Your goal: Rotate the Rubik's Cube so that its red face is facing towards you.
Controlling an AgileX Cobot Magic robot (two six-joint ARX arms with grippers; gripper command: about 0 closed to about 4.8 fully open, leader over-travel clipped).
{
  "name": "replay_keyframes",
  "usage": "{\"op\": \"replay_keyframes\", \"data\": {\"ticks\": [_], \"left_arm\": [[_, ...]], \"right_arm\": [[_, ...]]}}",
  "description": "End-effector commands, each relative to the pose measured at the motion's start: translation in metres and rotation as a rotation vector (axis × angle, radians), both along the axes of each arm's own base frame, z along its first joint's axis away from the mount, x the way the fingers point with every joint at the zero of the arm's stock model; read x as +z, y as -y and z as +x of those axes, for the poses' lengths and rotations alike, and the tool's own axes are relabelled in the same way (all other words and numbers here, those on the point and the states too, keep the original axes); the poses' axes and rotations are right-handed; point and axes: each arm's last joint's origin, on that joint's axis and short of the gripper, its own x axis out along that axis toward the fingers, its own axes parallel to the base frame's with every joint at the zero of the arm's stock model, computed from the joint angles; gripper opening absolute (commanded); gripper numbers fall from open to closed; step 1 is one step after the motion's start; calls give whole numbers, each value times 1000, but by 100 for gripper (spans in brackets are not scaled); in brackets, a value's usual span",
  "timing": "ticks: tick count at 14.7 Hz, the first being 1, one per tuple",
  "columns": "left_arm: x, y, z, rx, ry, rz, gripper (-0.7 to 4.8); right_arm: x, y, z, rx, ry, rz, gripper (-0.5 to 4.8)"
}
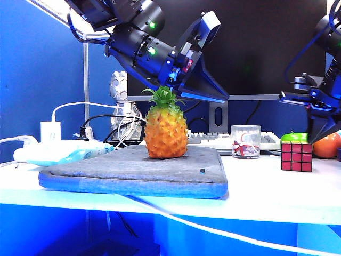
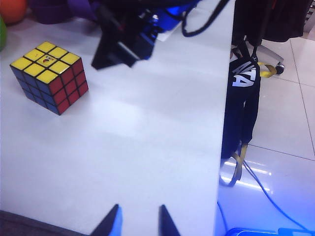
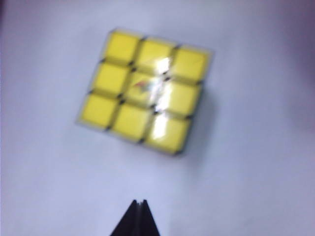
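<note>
So the Rubik's Cube (image 1: 297,156) sits at the far right of the exterior view on the white table (image 1: 256,194), red face (image 1: 297,157) toward the camera. Right gripper (image 3: 141,202) hangs above it, pinched closed, empty. Left gripper (image 2: 137,215), upper centre over the pineapple (image 1: 165,128), is only slightly open, holding nothing.

Rubik's Cube (image 1: 297,156): stands alone on bare white table (image 1: 256,192), open surface in front of it and toward the grey mat (image 1: 133,170).

Right gripper (image 3: 138,216): fingers together, above the cube, nothing between its tips and the yellow top face.

Behind the cube, beneath the right gripper: green apple (image 1: 294,137) and an orange ball (image 1: 326,145), both near. Glass cup (image 1: 245,141) on the mat side, apart.

Left gripper (image 2: 136,221): jaws only slightly open, raised over the mat behind a pineapple (image 1: 165,128); bare table between its tips and the cube.
</note>
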Motion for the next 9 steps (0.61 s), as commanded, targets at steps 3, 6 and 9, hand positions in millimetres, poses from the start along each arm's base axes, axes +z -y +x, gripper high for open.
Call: {"op": "replay_keyframes", "data": {"ticks": [3, 6, 9], "left_arm": [[2, 1, 0, -8, 4, -14, 111], [2, 1, 0, -7, 4, -13, 111], [3, 1, 0, -7, 8, -16, 111]], "right_arm": [[-21, 0, 7, 10, -72, 7, -6], [-36, 1, 16, -10, -65, -16, -6], [-28, 8, 26, -60, 57, -63, -6]]}}
